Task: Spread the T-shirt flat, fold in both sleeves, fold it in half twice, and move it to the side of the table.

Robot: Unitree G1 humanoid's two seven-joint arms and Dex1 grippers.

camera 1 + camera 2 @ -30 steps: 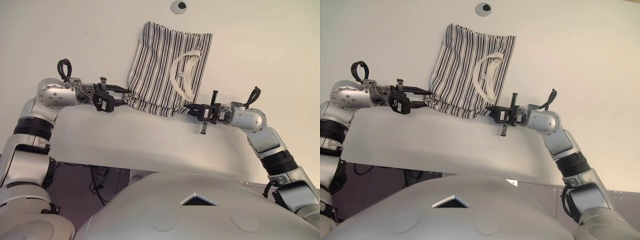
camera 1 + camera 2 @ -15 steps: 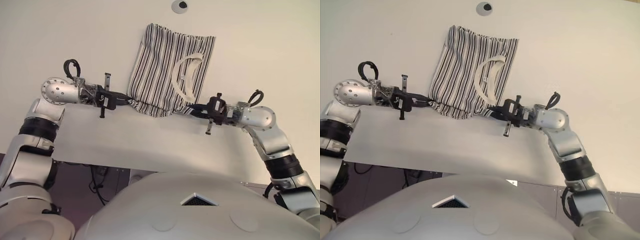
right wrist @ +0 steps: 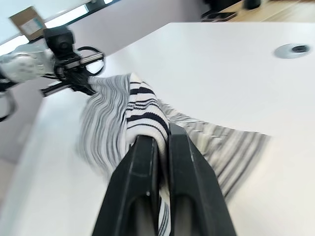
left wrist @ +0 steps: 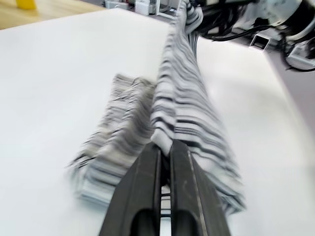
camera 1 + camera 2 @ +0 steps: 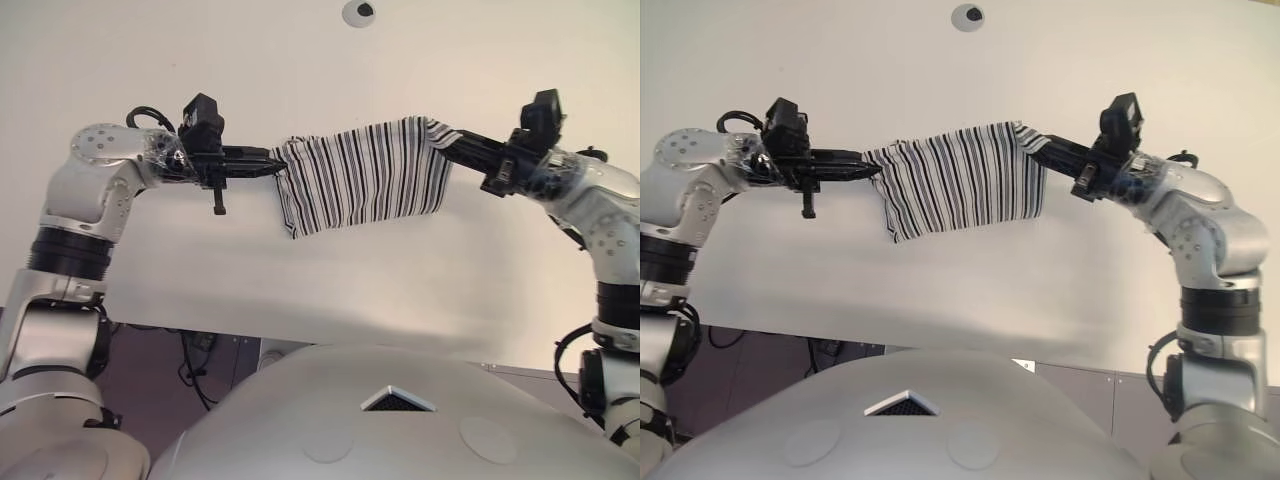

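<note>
Above tabletop (image 5: 300, 285), T-shirt (image 5: 365, 180) hangs stretched between left gripper (image 5: 278, 163) and right gripper (image 5: 447, 140), each clamped on corner; likely half-fold step; next: lower cloth, edges aligned

T-shirt (image 4: 187, 113) blurred in the left wrist view, its shape lost among bunched folds.

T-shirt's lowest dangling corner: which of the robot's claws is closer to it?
Left. The left gripper pinches the T-shirt almost straight above that dangling corner. The right gripper grips the opposite end, across the whole stretched cloth.
</note>
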